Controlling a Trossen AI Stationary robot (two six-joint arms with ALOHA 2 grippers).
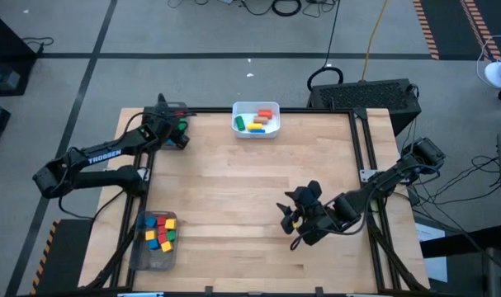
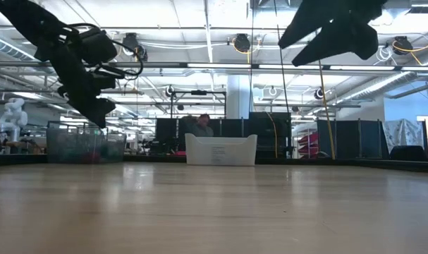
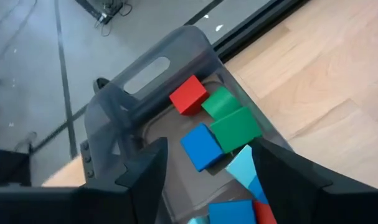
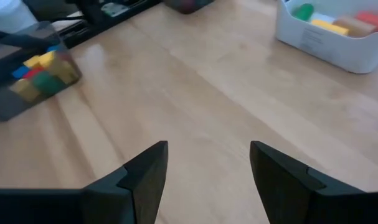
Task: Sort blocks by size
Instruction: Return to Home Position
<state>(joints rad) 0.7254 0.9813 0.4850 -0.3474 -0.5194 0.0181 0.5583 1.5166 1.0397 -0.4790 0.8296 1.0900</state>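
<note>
Left gripper (image 3: 207,149): hangs over the far-left tray (image 3: 145,68), at the far left corner of the worktop (image 1: 258,190). Fingers spread, nothing between them.
Right gripper (image 4: 208,149): held above bare worktop, right of centre and toward the near edge. Fingers spread, empty.
Reason for posture: I see no piece lying loose on the worktop, so nothing calls for a grasp. I judge the sorting complete or nearly so, and the step in hand to be a pull-back to rest.
Blocks, far-left tray: a red block (image 3: 189,94), green blocks (image 3: 235,129), a blue block (image 3: 202,146) and paler blue pieces (image 3: 241,167) lie jumbled and touching, some tilted. They look chunky and flat-faced. I cannot tell whether any has a rounded side.
Blocks, white bin (image 1: 256,133): at the far edge, centre. Long pieces (image 1: 254,126) in green, yellow and orange-red lie side by side.
Blocks, near-left tray (image 1: 151,257): small cubes (image 1: 159,231) in yellow, red, blue and green, packed close.
Reason for placement: each container appears to hold one size class, with chunky pieces far left, long pieces far centre and small cubes near left. I judge this to be the sort itself.
Appearance: solid colours, matt, crisp edges.
Not determined: exact counts, and anything lying under the top layer.
Beyond the worktop: a person (image 2: 199,125) sits behind the white bin.
</note>
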